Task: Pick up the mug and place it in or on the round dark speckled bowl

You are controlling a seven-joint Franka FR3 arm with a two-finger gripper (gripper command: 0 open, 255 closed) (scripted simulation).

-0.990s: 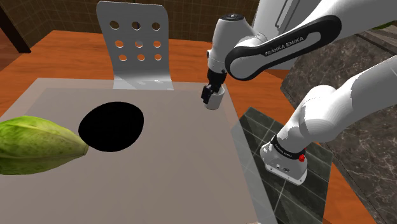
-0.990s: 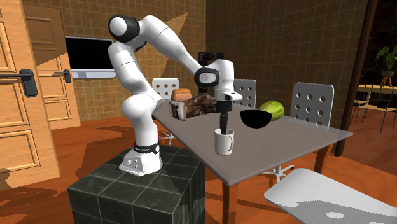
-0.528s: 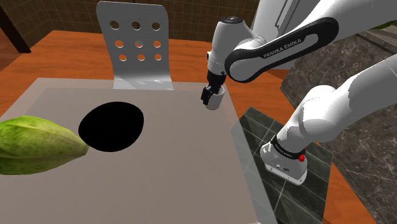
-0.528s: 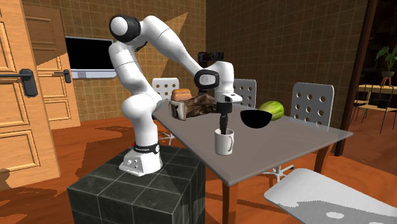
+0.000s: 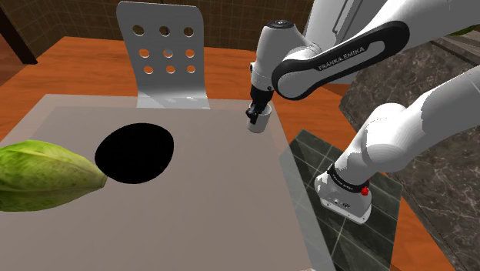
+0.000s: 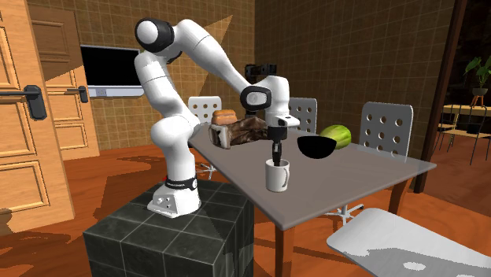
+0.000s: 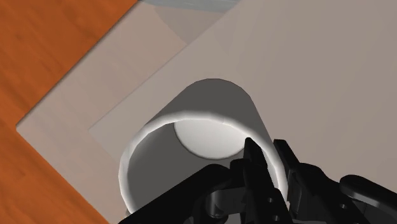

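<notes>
A white mug (image 5: pixel 260 122) stands upright on the grey table (image 5: pixel 208 208), near the edge beside the arm's stand. My black gripper (image 5: pixel 255 115) comes down onto its rim from above. In the wrist view the gripper (image 7: pixel 270 164) is shut on the mug (image 7: pixel 191 127): one of the fingers (image 7: pixel 254 162) is inside the wall and the other outside it. The second exterior view has the gripper (image 6: pixel 275 156) dipping into the mug (image 6: pixel 277 175). The dark round bowl (image 5: pixel 135 152) sits apart, toward the shoulder view's left, and shows as the black bowl (image 6: pixel 315 146) beyond the mug.
A large green leafy object (image 5: pixel 46 175) lies past the bowl at the shoulder view's left edge. A brown lumpy object (image 6: pixel 240 131) sits on the table behind the arm. White perforated chairs (image 5: pixel 164 55) stand around the table, whose edge lies close beside the mug.
The fingers have closed on the mug's rim; half a second ago they stood apart around it. Arm, mug and bowl have stayed in place.
</notes>
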